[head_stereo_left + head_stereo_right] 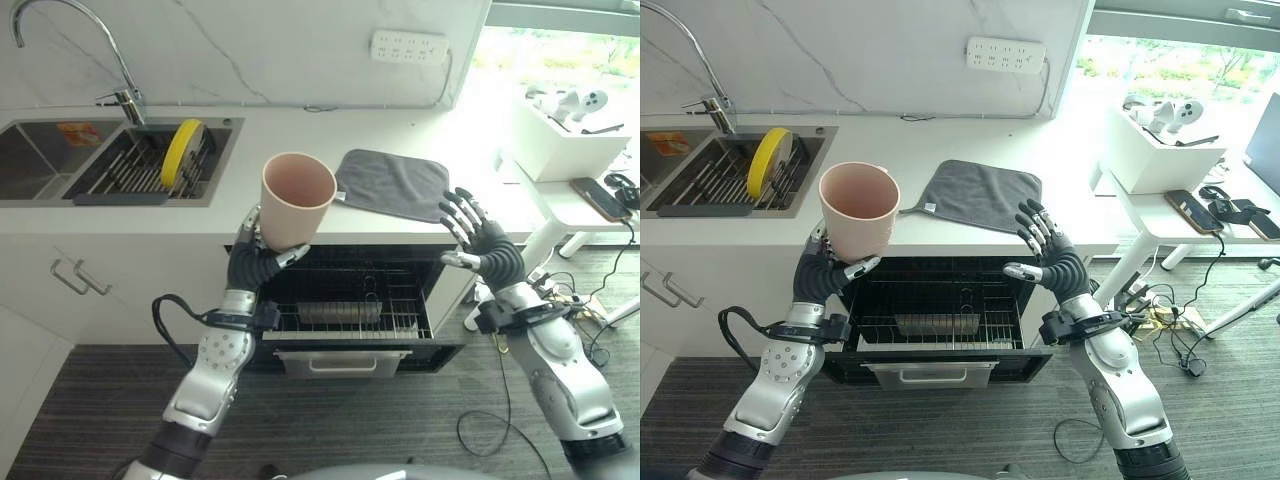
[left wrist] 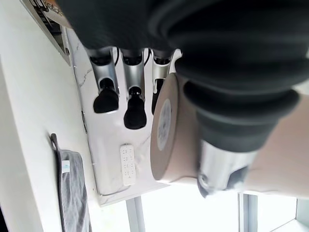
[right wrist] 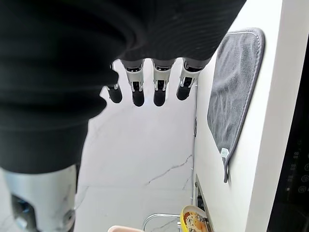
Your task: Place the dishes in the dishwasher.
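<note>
Two hands are raised in front of the open dishwasher (image 1: 345, 310). Our left hand (image 1: 258, 262) grips the pink cup (image 1: 297, 200) low on its wall, thumb on one side and fingers curled round the other, so the cup stands upright, mouth up, level with the counter (image 1: 250, 165) edge and above the left part of the pulled-out wire rack (image 1: 930, 325). We judge this low grip leaves the rim free for lowering or tipping into the rack. Our right hand (image 1: 1048, 252) holds nothing, fingers spread straight (near the counter front, below the grey cloth (image 1: 980, 195)), clear of the rack. A yellow plate (image 1: 182, 152) stands on edge in the sink (image 1: 120, 170) drainer, not yet loaded.
</note>
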